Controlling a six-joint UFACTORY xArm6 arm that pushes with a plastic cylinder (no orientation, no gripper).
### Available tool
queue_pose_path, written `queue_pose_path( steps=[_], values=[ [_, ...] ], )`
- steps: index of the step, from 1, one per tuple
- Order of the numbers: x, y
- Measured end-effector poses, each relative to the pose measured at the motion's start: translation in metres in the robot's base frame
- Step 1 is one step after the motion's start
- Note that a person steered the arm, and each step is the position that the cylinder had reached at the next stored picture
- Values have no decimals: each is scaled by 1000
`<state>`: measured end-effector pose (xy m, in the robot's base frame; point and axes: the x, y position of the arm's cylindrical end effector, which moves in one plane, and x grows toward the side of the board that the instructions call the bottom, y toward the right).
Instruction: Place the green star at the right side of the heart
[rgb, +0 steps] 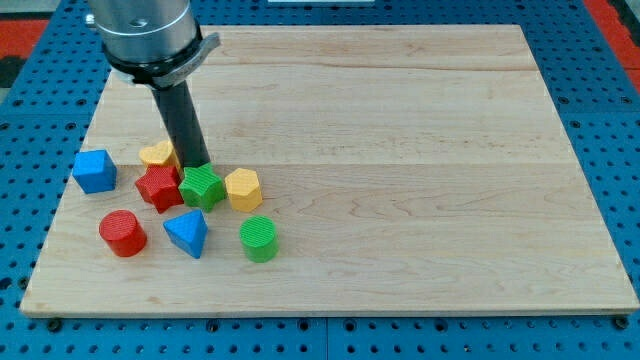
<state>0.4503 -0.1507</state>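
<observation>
The green star (202, 186) lies at the board's left, between a red star (158, 187) on its left and a yellow hexagon (243, 189) on its right. The yellow heart (157, 154) sits just up-left of it, partly hidden behind the rod. My tip (196, 165) rests at the green star's top edge, touching or nearly touching it, just right of the heart.
A blue cube (95, 171) sits at the far left. A red cylinder (122, 233), a blue triangle (187, 233) and a green cylinder (258, 238) lie below the cluster. The wooden board (400, 150) rests on a blue pegboard.
</observation>
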Motion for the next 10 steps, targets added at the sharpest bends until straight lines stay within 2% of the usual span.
queue_pose_path(
  steps=[2, 3, 5, 6, 8, 10],
  values=[
    [10, -45],
    [-3, -34],
    [78, -20],
    [80, 17],
    [7, 11],
    [-6, 9]
  ],
)
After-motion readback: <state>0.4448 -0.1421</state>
